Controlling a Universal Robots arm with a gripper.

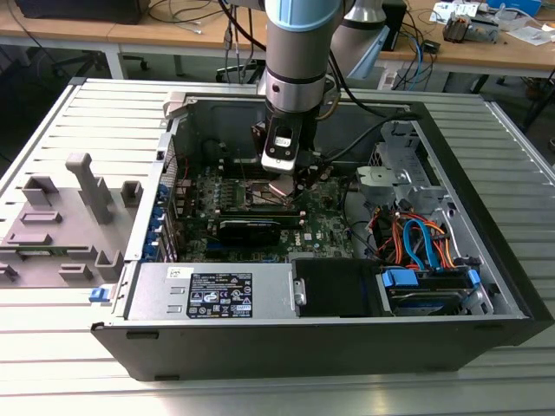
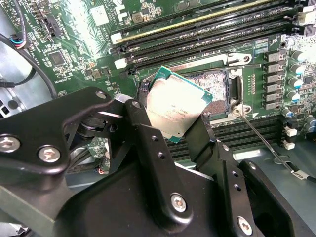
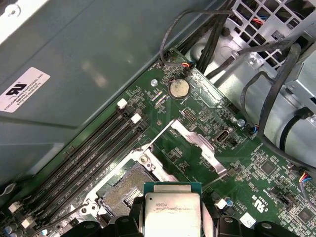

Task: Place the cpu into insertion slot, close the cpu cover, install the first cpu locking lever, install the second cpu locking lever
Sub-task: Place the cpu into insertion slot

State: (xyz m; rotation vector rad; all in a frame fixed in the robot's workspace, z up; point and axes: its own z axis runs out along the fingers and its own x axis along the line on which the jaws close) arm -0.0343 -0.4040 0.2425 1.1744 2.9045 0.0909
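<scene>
The pincer (image 2: 174,126) pinched the cpu (image 2: 175,101) by opposite edges, holding it tilted just above the open slot (image 2: 213,91). Light, stiff and thin, it looked fragile underneath, so edges seemed the safest hold.

Soft, even room light. In the second wrist view, glare whitens the motherboard (image 2: 94,34) at eleven o'clock; the tool (image 2: 173,116) is shadowed.

The arm (image 1: 295,52) reaches into the open computer case (image 1: 329,347) on the table (image 1: 61,347), its claw (image 1: 290,192) holding a chip (image 1: 282,185) above the green board (image 1: 325,227).
</scene>
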